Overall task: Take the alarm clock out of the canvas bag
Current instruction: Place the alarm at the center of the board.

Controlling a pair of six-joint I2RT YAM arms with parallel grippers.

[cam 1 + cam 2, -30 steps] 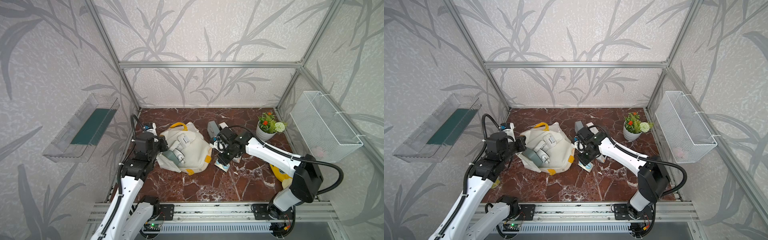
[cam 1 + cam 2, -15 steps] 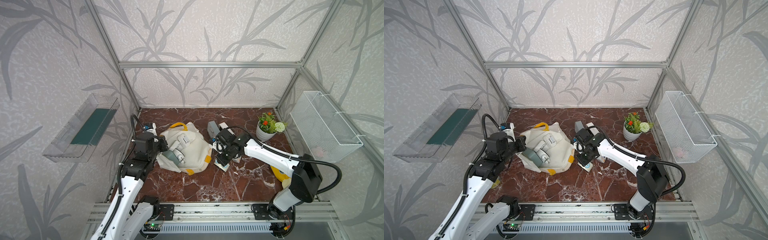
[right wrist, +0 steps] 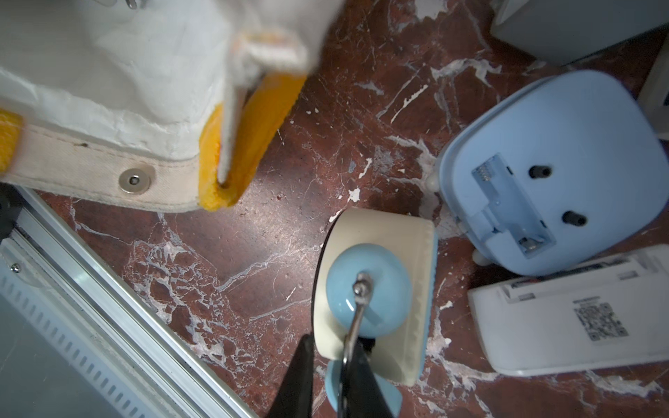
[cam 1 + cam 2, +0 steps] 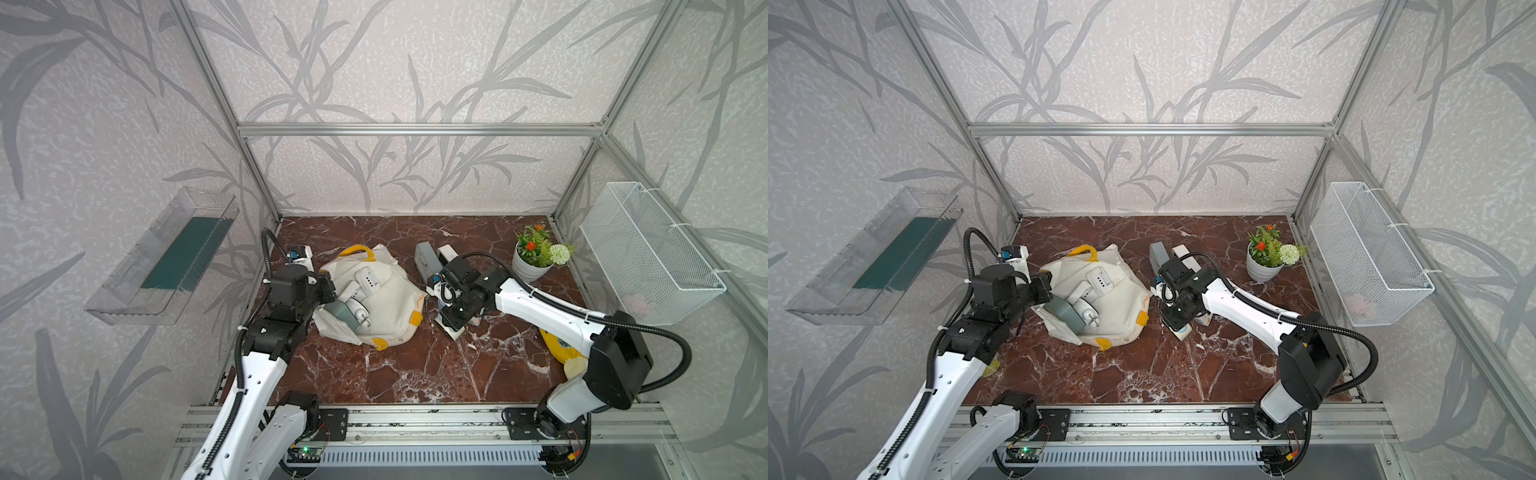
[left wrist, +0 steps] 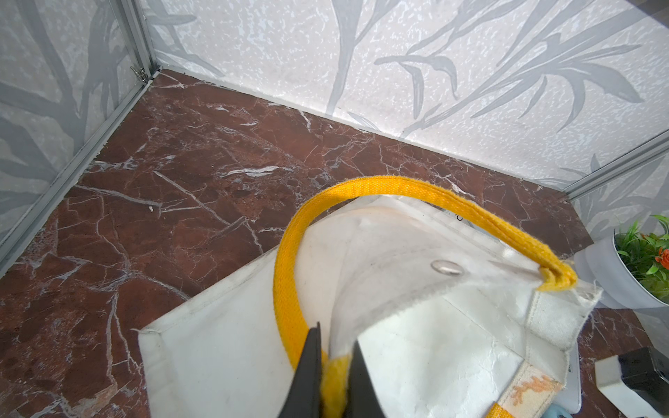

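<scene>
Red-brown marble worktop (image 4: 395, 374) carries everything. The right pincer (image 3: 333, 340) stands loosely parted about the wire handle (image 3: 356, 318) of the alarm clock (image 3: 373, 289), which sits upright outside the canvas bag (image 4: 386, 307). The left pincer (image 5: 336, 334) clenches the bag's yellow strap (image 5: 434, 197). Extraction looks done; backing away is left, though other clocks (image 4: 368, 282) lie inside.

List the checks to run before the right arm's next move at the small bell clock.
1. Left fingers clamped on the canvas bag by its yellow handle: ok.
2. Bell clock outside the bag: ok.
3. Bell clock settled steadily on the table: cannot tell.
4. Right fingers clear of the clock's wire handle: not ok; they stand slightly apart with the wire between them.
5. Bag emptied: not ok; a white clock and a grey clock show in its mouth.
</scene>
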